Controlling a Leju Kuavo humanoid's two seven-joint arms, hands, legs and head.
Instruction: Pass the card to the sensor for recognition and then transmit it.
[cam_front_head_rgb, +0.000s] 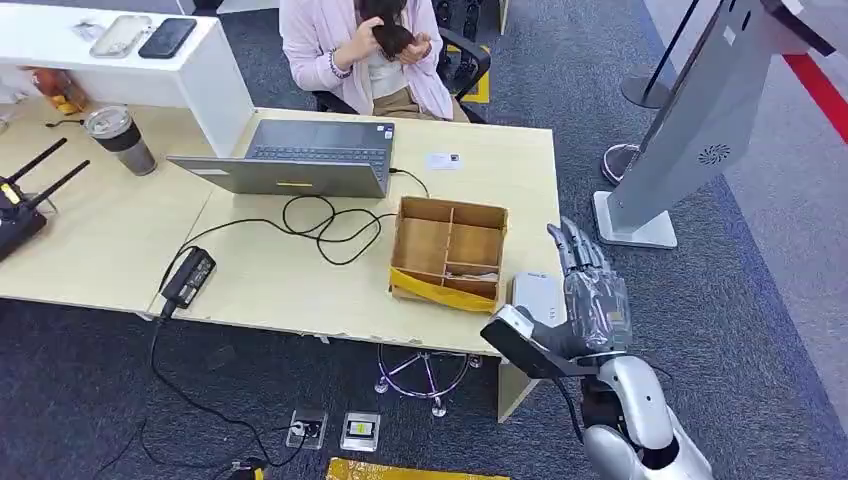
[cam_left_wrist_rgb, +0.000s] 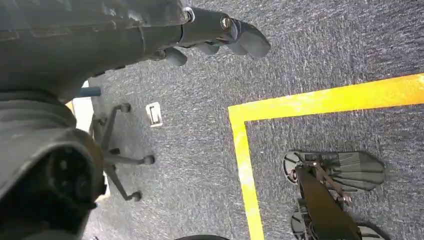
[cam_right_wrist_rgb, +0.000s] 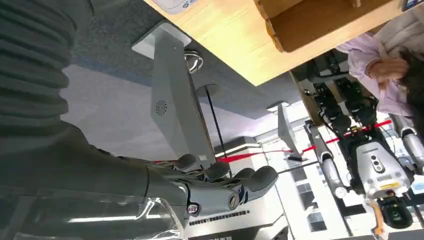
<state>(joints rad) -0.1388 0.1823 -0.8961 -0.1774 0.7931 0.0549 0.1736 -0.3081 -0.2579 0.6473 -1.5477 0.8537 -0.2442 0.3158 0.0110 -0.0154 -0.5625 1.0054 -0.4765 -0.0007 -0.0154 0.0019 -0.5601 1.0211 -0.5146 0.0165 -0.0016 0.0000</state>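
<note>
A small white card (cam_front_head_rgb: 443, 160) lies on the table behind the cardboard box, near the laptop's right corner. A white flat sensor (cam_front_head_rgb: 538, 296) sits at the table's front right corner, and its edge shows in the right wrist view (cam_right_wrist_rgb: 174, 4). My right hand (cam_front_head_rgb: 586, 275) hovers just off the table's right edge beside the sensor, fingers stretched out and holding nothing (cam_right_wrist_rgb: 220, 182). My left hand (cam_left_wrist_rgb: 220, 32) hangs over the carpet floor with its fingers apart and nothing in them.
A compartmented cardboard box (cam_front_head_rgb: 448, 252) stands left of the sensor, with something pale in its front right compartment. A laptop (cam_front_head_rgb: 295, 157), its cable and charger lie on the table (cam_front_head_rgb: 300, 290). A person sits behind the table. A grey kiosk stand (cam_front_head_rgb: 690, 130) rises on the right.
</note>
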